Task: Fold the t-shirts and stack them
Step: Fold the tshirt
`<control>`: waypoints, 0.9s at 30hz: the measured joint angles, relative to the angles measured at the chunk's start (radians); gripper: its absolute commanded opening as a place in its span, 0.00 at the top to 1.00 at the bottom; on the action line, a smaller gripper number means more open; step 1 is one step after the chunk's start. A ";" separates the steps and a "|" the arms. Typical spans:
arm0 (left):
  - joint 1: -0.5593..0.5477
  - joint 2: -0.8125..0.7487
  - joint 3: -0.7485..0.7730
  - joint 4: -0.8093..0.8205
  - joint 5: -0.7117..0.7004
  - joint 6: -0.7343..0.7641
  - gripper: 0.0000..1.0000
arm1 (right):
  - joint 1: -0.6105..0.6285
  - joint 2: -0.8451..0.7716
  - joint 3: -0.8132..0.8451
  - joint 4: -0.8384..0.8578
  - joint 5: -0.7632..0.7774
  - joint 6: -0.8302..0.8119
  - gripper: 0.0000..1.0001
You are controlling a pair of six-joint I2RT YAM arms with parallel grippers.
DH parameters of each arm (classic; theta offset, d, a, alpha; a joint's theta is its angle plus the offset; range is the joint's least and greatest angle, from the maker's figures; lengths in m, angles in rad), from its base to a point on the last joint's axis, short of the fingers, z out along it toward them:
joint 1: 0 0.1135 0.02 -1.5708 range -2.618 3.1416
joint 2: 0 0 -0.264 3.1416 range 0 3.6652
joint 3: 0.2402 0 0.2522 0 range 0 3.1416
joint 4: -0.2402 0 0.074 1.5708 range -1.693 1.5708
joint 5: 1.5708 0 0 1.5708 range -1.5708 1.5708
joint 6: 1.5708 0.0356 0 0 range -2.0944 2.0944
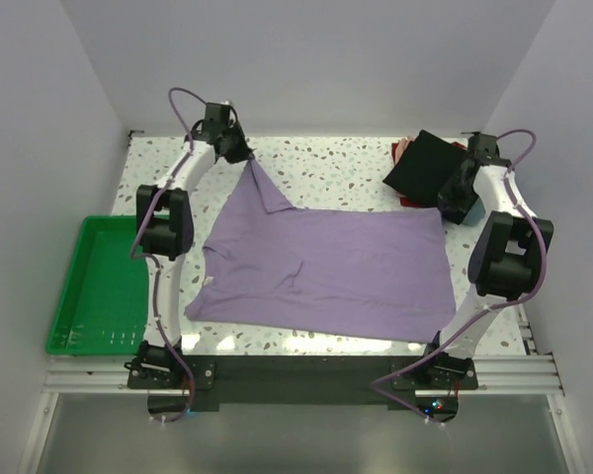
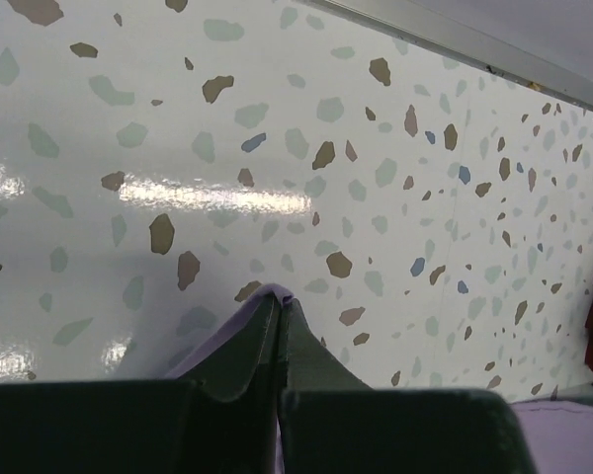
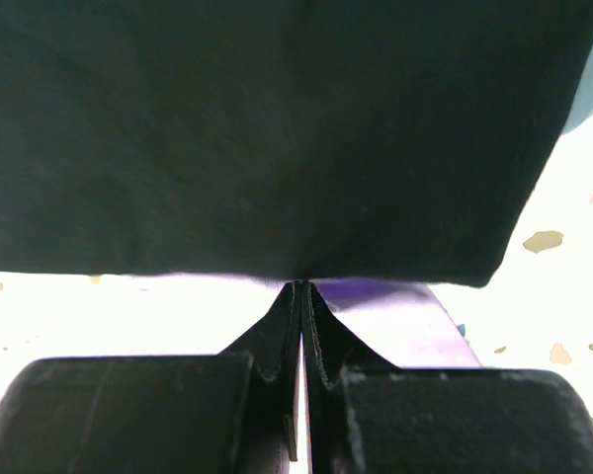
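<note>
Jaws on spread, wrinkled lavender t-shirt (image 1: 336,272)

You are seeing one purple t-shirt (image 1: 326,272), one black t-shirt (image 1: 427,163), one green tray (image 1: 89,296). Red cloth (image 1: 398,150) is showing, count unclear.

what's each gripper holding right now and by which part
Left gripper pinches the lavender t-shirt by its far left corner; right gripper seems to pinch its far right corner.
</note>
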 measured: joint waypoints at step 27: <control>0.062 -0.555 -0.554 -0.016 0.066 -0.095 1.00 | 0.000 -0.203 -0.124 -0.095 -0.058 -0.074 1.00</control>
